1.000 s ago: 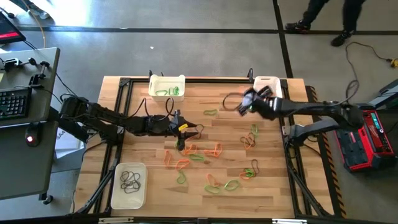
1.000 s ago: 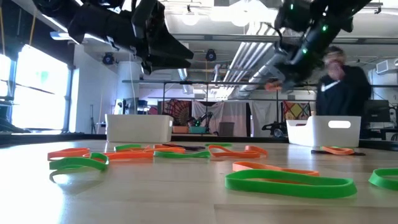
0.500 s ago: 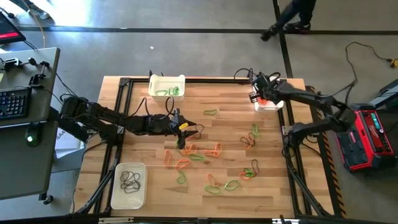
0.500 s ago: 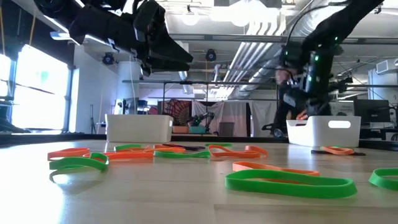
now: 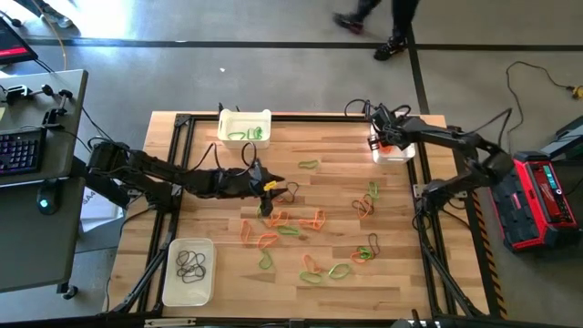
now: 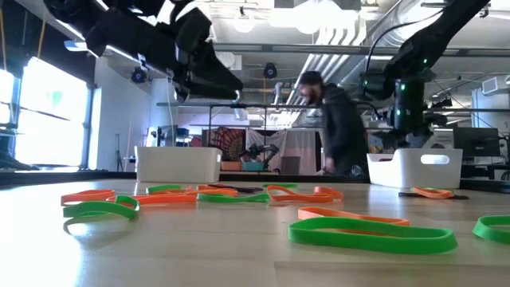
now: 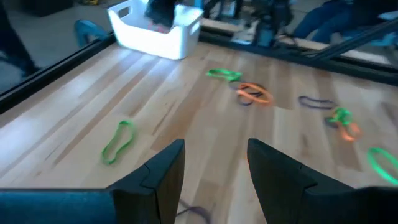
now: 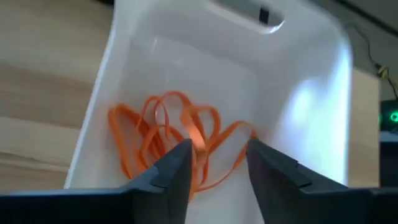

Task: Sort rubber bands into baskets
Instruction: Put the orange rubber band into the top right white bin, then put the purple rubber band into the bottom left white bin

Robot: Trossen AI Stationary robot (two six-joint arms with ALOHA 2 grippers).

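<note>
**Orange bands in the far-right basket, right end effector spread above them**

Orange rubber bands (image 8: 180, 146) lie tangled in a heap on the floor of a white plastic basket (image 5: 394, 150) at the far right corner of the wooden surface (image 5: 337, 196). The right end effector (image 5: 381, 137) hangs directly over this basket, its two dark fingers (image 8: 171, 168) spread apart with nothing between them; the orange heap shows through the gap.

The left end effector (image 5: 265, 193) hovers near the middle of the surface, above a scatter of loose bands. Its fingers (image 7: 163, 171) are also spread and hold nothing.

Two more white baskets sit on the surface. One at the far edge, left of centre (image 5: 244, 127), holds green bands (image 5: 248, 135). One at the near left corner (image 5: 189, 271) holds dark bands (image 5: 190, 264).

Loose bands in green, orange and a few dark ones remain strewn across the centre and near right of the surface, including a green loop (image 5: 309, 165) lying alone toward the far side and a cluster of orange and green loops (image 5: 282, 223) just beside the left end effector.

Beyond the surface, a person (image 6: 339, 127) in dark clothing stands in the room behind.
</note>
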